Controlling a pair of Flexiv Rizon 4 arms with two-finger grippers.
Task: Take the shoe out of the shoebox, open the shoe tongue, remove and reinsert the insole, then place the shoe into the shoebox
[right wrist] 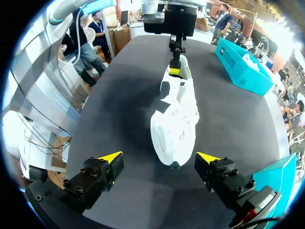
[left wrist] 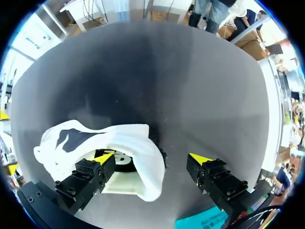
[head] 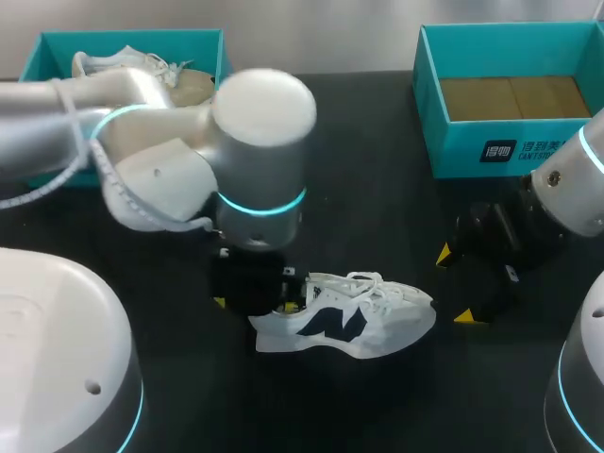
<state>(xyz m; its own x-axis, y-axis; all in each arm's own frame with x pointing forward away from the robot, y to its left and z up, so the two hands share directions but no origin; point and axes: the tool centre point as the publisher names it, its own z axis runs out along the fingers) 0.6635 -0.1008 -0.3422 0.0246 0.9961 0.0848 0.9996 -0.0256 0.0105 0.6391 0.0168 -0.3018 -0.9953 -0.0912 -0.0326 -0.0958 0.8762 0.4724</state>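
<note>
While the left gripper (left wrist: pixel 152 157) stands open, one finger (left wrist: pixel 88 174) inside the shoe (head: pixel 354 316) heel, apparently just after letting go of it, the right gripper (right wrist: pixel 159 157) hangs open right of the toe.

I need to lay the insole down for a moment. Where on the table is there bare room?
Widest bare table: the far middle, between the far-left shoebox and the empty shoebox. Also the near strip in front of the shoe. Crowded at its heel, where the left gripper stands, and tight between its toe and the right gripper.
</note>
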